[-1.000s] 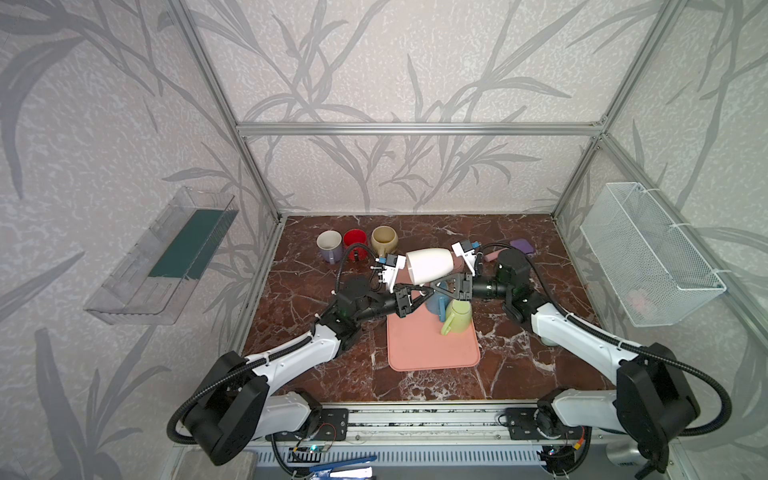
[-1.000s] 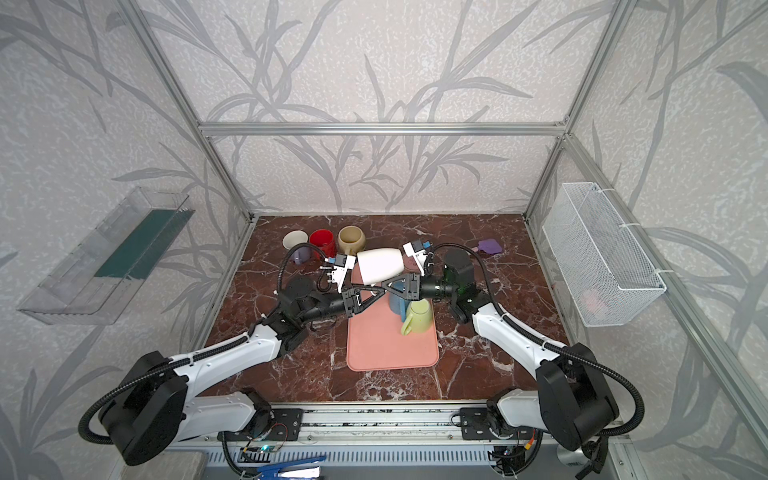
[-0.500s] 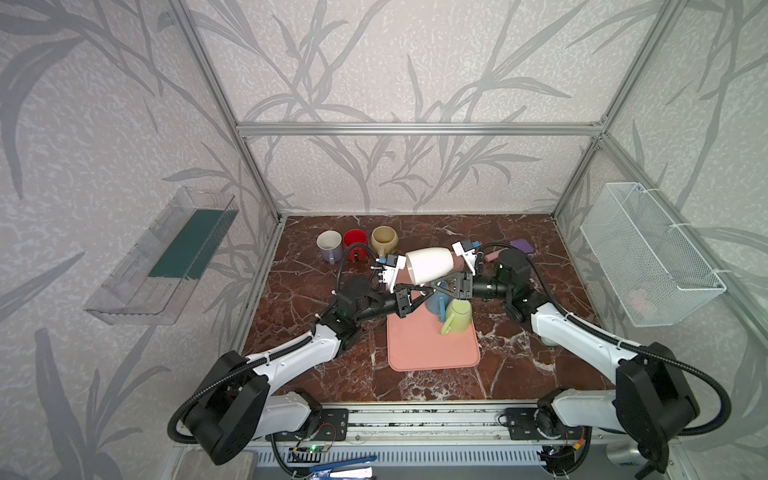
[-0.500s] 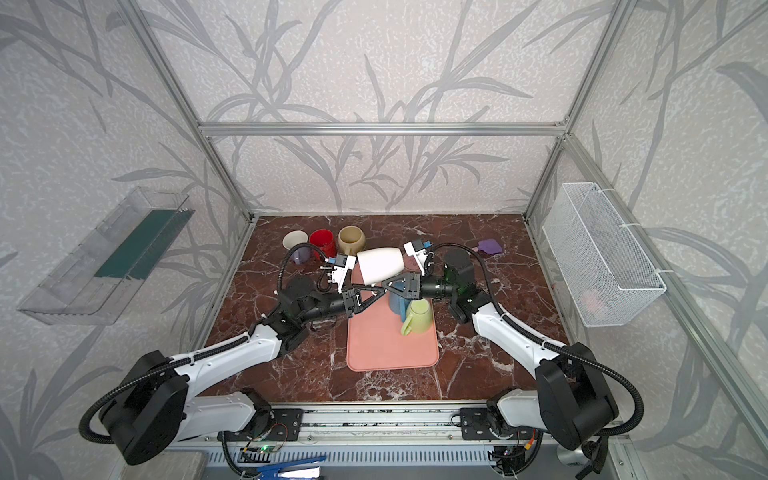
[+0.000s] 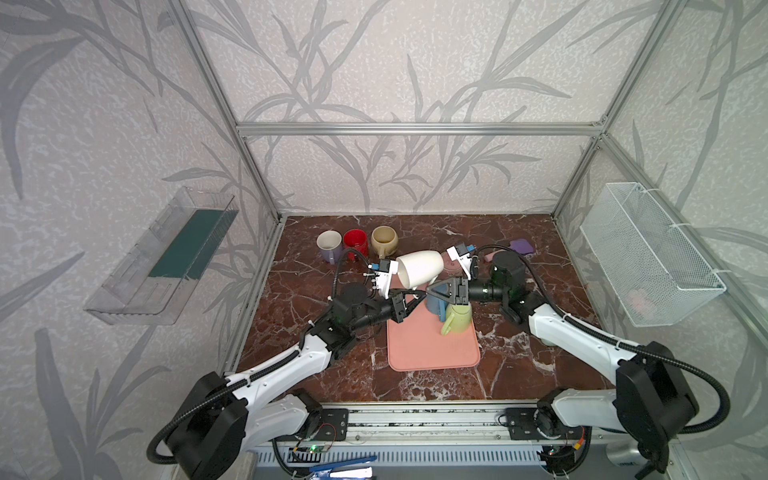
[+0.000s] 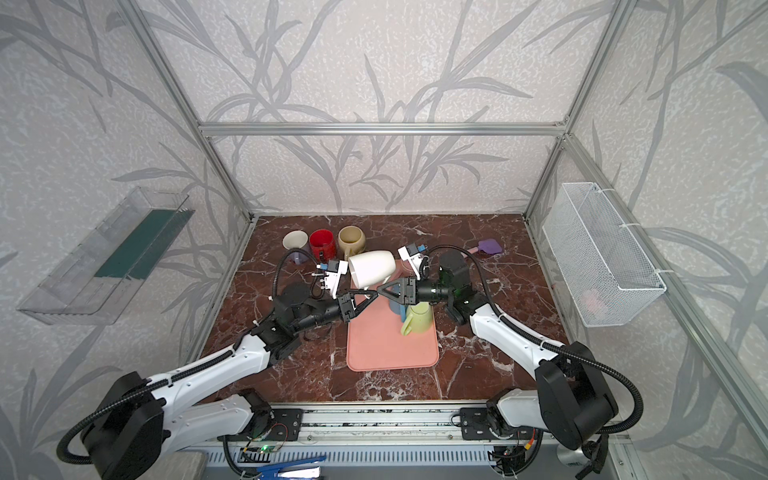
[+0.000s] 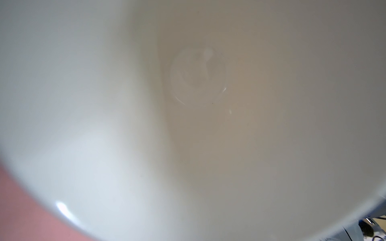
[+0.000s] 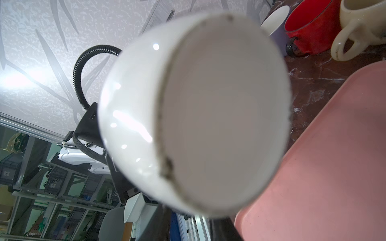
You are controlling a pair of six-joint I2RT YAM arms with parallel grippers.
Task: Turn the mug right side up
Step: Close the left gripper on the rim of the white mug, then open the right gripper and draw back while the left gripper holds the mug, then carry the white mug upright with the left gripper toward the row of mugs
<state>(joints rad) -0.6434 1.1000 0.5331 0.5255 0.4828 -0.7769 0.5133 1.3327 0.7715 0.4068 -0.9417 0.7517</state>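
White mug [image 5: 419, 268] sideways (mouth leftward)

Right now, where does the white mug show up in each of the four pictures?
In a top view: white mug at centre, aloft on its side, by the far end of the pink mat.
In a top view: white mug at centre too.
Left wrist: its inside fills the picture.
Right wrist: centre, base toward the camera.
Shared landmark: the pink mat.

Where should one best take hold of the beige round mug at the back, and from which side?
Probably the handle of the beige rounded ceramic mug, the tool coming from the front: the mug stands upright, its loop points forward, and the red mug stands close on its left.
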